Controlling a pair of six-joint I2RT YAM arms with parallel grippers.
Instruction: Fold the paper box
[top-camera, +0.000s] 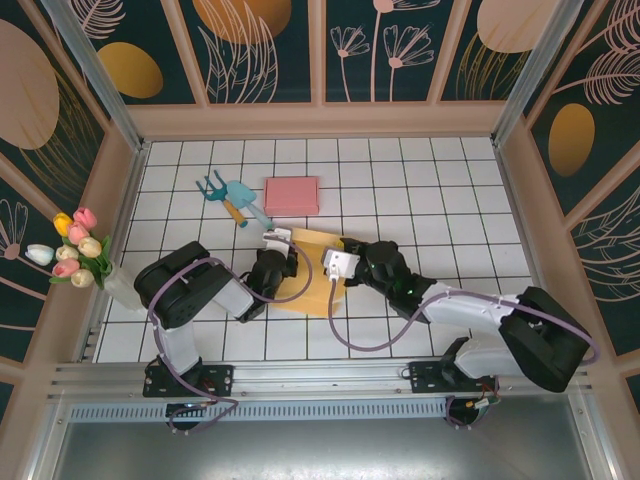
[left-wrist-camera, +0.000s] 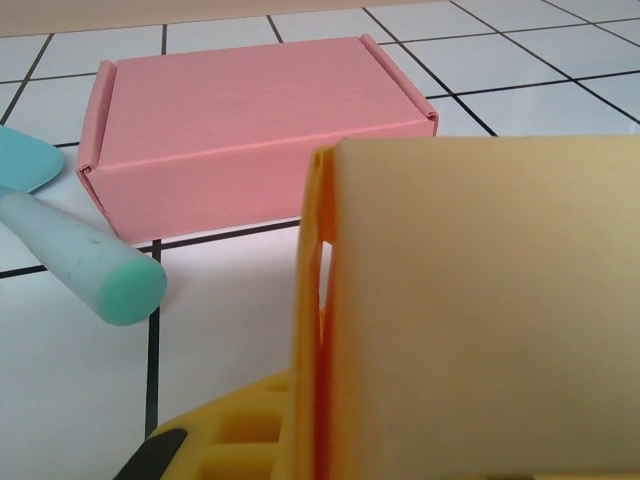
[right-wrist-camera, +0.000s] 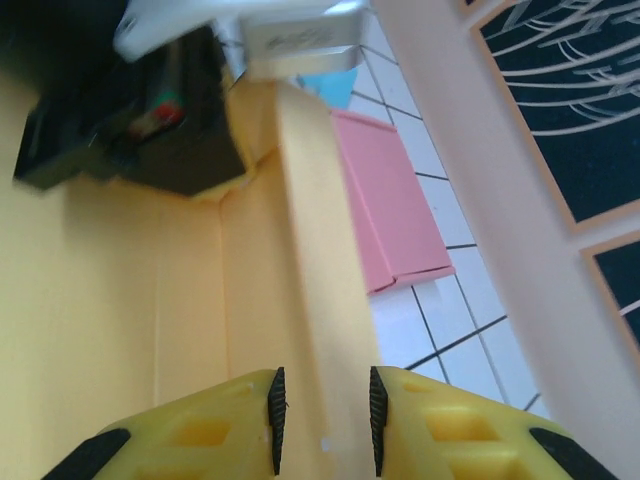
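The yellow paper box (top-camera: 312, 288) lies partly flat on the tiled table (top-camera: 450, 200), near the middle and just ahead of both arms, with one flap (right-wrist-camera: 318, 250) raised as a wall. The left gripper (top-camera: 285, 255) is closed, and in its wrist view the flap (left-wrist-camera: 480, 300) rises right against its yellow finger (left-wrist-camera: 225, 435), so it appears to pinch that panel upright. The right gripper (right-wrist-camera: 325, 420) has its jaws a little apart, moving in the air above the near end of the same wall without visibly pressing on it. The wall's long axis runs straight away from the right fingers toward the left gripper, crosswise between the two arms. The finished pink box (top-camera: 292, 195) and the teal garden tools (top-camera: 230, 198) sit beyond it on the far side. Only the left gripper is at the flap; the right is well above the other end. The next fold probably turns on tipping this wall over along its crease, toward or away from the pink box, while one end stays pinned.
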